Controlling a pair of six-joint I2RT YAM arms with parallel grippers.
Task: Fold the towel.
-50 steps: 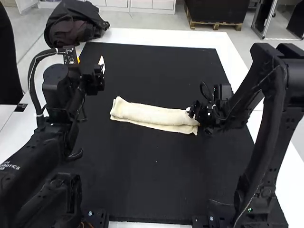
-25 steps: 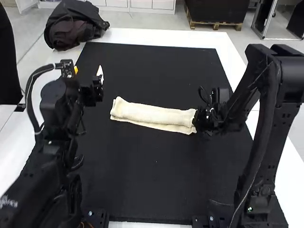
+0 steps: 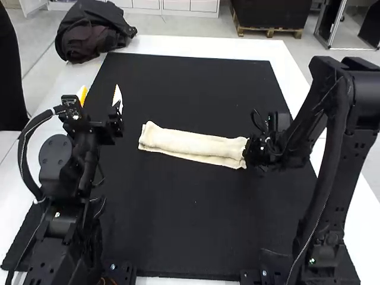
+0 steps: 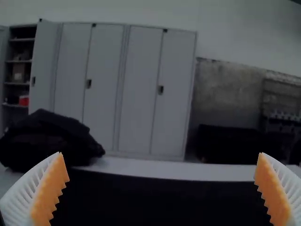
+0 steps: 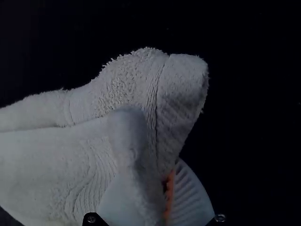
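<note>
My left gripper (image 3: 101,96) stands open in the high view, up and away from the towel at the left of the black mat; in the left wrist view the left gripper (image 4: 162,162) has nothing between its wide-apart pads. The cream towel (image 3: 193,144) lies folded into a long, narrow strip across the middle of the mat. At the strip's right end is my right gripper (image 3: 249,151). In the right wrist view the right gripper (image 5: 162,188) is shut on the end of the towel (image 5: 56,160), whose cloth bulges up and partly covers one finger.
A black mat (image 3: 196,231) covers most of the white table (image 3: 196,44). A dark bag (image 3: 92,32) rests at the table's far left corner. The right arm stands along the mat's right side.
The left gripper has shifted a little left, its fingers now showing more. The right gripper has closed at the towel's end. The towel has barely shifted.
</note>
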